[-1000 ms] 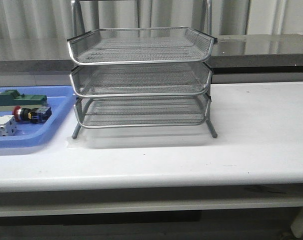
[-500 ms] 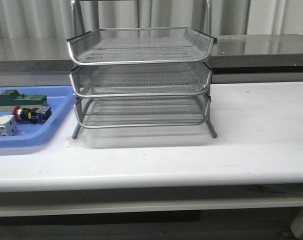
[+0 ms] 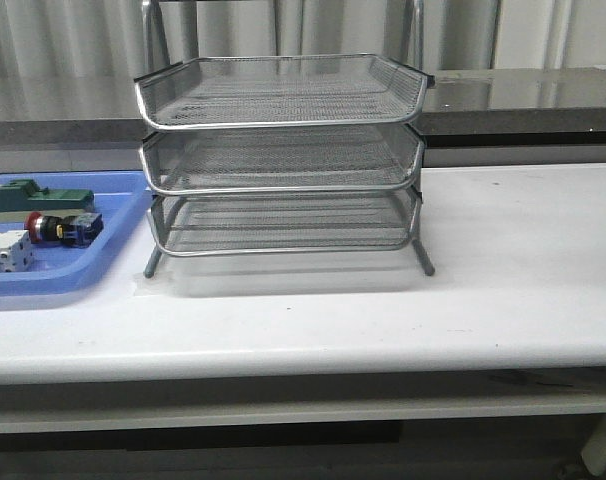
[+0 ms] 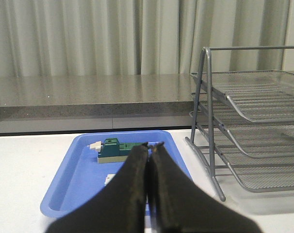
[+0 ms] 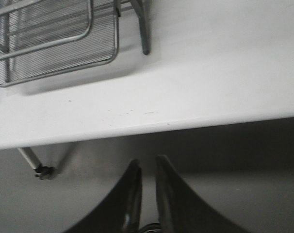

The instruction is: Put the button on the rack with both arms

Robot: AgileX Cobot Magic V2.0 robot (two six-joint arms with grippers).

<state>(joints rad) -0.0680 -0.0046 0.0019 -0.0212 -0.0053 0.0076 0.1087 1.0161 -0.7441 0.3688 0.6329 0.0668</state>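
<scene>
White table point(image 3: 523, 290): my rack point(image 3: 283, 160) at centre; blue tray point(image 3: 113, 255) at 9 o'clock holds button point(image 3: 58, 228). Grey curtain point(image 4: 89, 39) behind. My left gripper point(image 4: 149, 145) pressed closed, empty; right gripper point(image 5: 147, 162) narrow, empty.

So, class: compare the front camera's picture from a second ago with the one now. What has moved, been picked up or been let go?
Nothing visibly changed. The button lies in the blue tray as before, the rack stands in the same spot, and neither arm has entered the front view.
</scene>
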